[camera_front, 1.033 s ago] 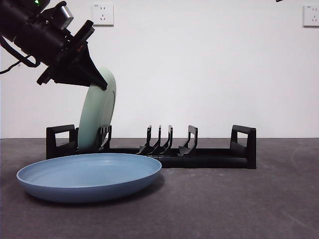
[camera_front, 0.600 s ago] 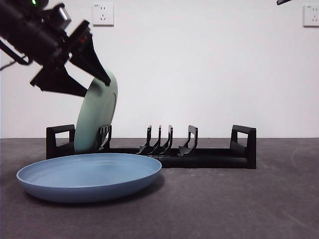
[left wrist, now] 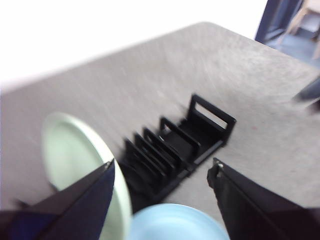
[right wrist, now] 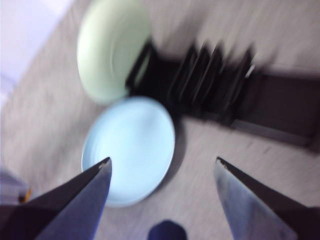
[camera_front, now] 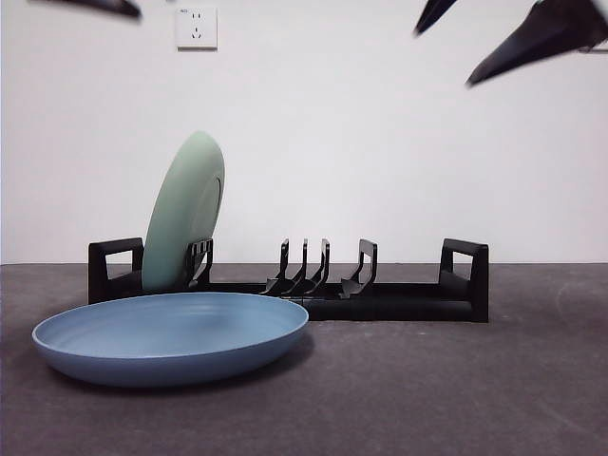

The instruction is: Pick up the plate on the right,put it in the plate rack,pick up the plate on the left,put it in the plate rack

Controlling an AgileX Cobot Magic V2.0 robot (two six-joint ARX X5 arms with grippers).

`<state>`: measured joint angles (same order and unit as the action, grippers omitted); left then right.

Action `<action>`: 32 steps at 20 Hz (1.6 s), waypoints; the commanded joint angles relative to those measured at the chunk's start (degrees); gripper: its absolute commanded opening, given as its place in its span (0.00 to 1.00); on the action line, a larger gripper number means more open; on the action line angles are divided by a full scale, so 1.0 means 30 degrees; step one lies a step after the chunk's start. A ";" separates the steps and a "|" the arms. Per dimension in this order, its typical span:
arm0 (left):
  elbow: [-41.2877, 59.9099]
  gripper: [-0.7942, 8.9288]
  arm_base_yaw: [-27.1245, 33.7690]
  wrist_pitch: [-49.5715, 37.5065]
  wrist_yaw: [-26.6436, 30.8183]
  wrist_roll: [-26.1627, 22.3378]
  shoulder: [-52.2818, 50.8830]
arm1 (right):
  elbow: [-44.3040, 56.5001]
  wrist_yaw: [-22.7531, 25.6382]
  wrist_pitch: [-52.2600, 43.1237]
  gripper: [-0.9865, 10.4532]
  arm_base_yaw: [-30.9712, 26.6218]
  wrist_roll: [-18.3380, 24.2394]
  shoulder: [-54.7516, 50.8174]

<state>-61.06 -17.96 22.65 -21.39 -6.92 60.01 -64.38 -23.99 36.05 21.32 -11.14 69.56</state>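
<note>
A pale green plate (camera_front: 185, 214) stands on edge in the left end slot of the black plate rack (camera_front: 399, 302), with nothing holding it. A blue plate (camera_front: 171, 332) lies flat on the table in front of the rack's left half. My left gripper (left wrist: 163, 162) is open and high above the green plate (left wrist: 75, 150), rack (left wrist: 200, 135) and blue plate (left wrist: 175, 222); in the front view only its tip (camera_front: 104, 6) shows. My right gripper (camera_front: 445, 57) hangs open at the top right. Its blurred wrist view frames the blue plate (right wrist: 130, 147) between the jaws of the right gripper (right wrist: 162, 160), far below.
The rack's remaining prongs (camera_front: 313, 266) and right loop handle (camera_front: 465, 271) hold nothing. Dark table surface (camera_front: 456, 389) stretches to the right of the blue plate. A white wall with a socket (camera_front: 196, 27) stands behind the rack.
The left gripper opened, let go of the green plate and rose out at the upper left. The plate stays leaning in the rack. The right gripper has come in at the top right.
</note>
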 commanded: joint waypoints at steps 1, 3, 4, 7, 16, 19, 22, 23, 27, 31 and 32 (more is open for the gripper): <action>0.0073 0.41 -0.1086 0.0867 0.2463 -0.2579 -0.1880 | 0.0007 -0.0036 -0.0080 0.39 0.0845 0.0029 0.1443; 0.0073 0.41 -0.2448 0.1829 0.5224 -0.4175 -0.3453 | 0.0007 -0.0007 -0.0255 0.39 0.1639 0.0029 0.3024; 0.0073 0.41 -0.3177 0.2310 0.6703 -0.4743 -0.4211 | 0.0007 -0.0007 -0.0430 0.39 0.2062 0.0022 0.3927; 0.0066 0.41 -0.4860 0.3228 0.9712 -0.5799 -0.5588 | 0.0007 0.0007 -0.1202 0.38 0.2900 0.0007 0.6127; 0.0066 0.41 -0.7898 0.3497 1.2626 -0.6164 -0.6564 | 0.0007 0.0044 -0.4634 0.30 0.4226 -0.1530 1.1111; 0.0066 0.40 -0.8276 0.3483 1.2670 -0.6164 -0.6550 | 0.0007 0.0102 -0.5340 0.30 0.4328 -0.1807 1.1897; 0.0066 0.40 -0.8284 0.3483 1.2662 -0.6164 -0.6521 | 0.0007 0.0109 -0.5960 0.30 0.4328 -0.2237 1.2444; 0.0066 0.40 -0.8284 0.3490 1.2662 -0.6164 -0.6513 | 0.0007 0.0109 -0.6047 0.27 0.4328 -0.2295 1.2597; 0.0066 0.40 -0.8284 0.3490 1.2662 -0.6164 -0.6368 | 0.0007 0.0270 -0.6084 0.15 0.4328 -0.2353 1.2852; 0.0066 0.40 -0.8284 0.3599 1.2655 -0.6156 -0.6113 | 0.0007 0.0699 -0.5916 0.08 0.4350 -0.2353 1.2852; 0.0066 0.40 -0.8276 0.3723 1.2655 -0.6156 -0.6040 | 0.0007 0.0954 -0.5843 0.08 0.4350 -0.2353 1.2852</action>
<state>-61.06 -42.57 33.80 16.38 -25.02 41.93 -64.40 -21.56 18.85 34.20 -18.00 107.20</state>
